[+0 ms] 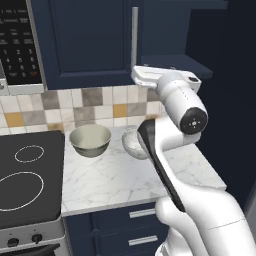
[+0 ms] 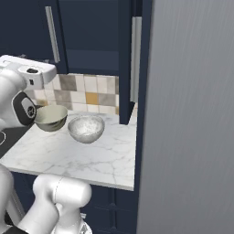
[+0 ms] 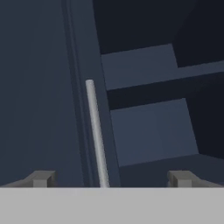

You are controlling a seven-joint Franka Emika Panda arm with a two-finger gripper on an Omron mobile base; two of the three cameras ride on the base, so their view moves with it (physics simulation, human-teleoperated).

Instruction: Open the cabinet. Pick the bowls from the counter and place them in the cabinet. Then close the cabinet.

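Observation:
The navy cabinet point(image 1: 85, 40) has its left door shut, with a silver bar handle point(image 1: 134, 35) along its right edge. Its right door point(image 2: 125, 64) is swung out, and its handle point(image 2: 136, 59) faces right. Bare shelves point(image 3: 148, 131) show inside. My gripper point(image 3: 111, 179) is open and empty, level with the lower shelf and close in front of the left door's handle point(image 3: 97, 135). On the marble counter point(image 1: 115, 180) sit the beige bowl point(image 1: 90, 140) and the marbled bowl point(image 2: 86, 128), side by side near the tiled wall. My arm partly hides the marbled bowl in the left base view.
A black stovetop point(image 1: 27, 175) borders the counter on the left, with a microwave point(image 1: 17, 45) above it. Navy drawers point(image 1: 135, 225) sit under the counter. A tall grey panel point(image 2: 192, 114) stands on the right, close beside the open door.

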